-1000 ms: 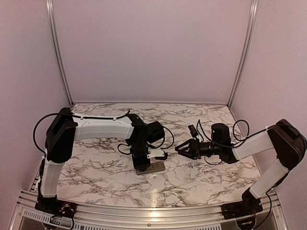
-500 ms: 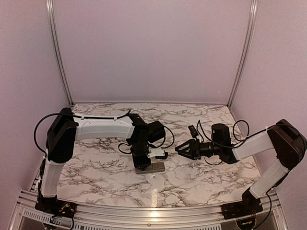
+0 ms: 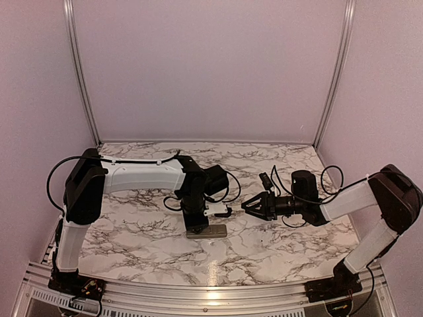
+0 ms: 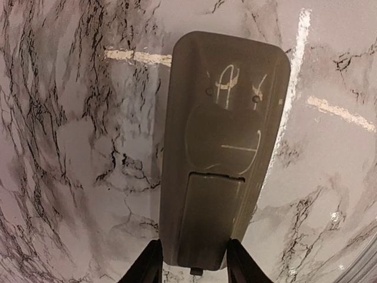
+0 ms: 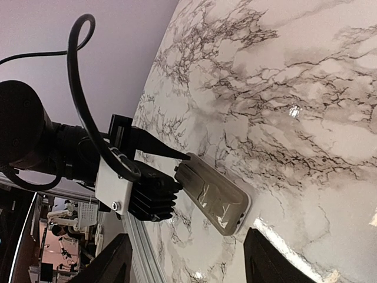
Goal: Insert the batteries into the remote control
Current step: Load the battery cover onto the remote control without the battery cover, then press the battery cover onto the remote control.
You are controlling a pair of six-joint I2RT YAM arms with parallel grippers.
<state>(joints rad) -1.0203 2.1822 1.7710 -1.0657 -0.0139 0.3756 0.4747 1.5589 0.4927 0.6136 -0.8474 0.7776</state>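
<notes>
Late in the job: the remote control (image 4: 224, 147) lies back-up on the marble table (image 3: 132, 241), its battery door (image 4: 206, 221) apparently closed — no batteries show in any view. The left gripper (image 4: 191, 262) pinches the remote's near end. The right gripper (image 5: 191, 259) hovers just beside, fingers spread, holding nothing. Opening and loading both look done.

Top camera: high behind the arm bases (image 3: 73, 281), facing down over the whole desk (image 3: 264, 244). Left wrist: straight down, close on the remote control (image 4: 221, 153); right wrist: sidelong, same remote farther off.
</notes>
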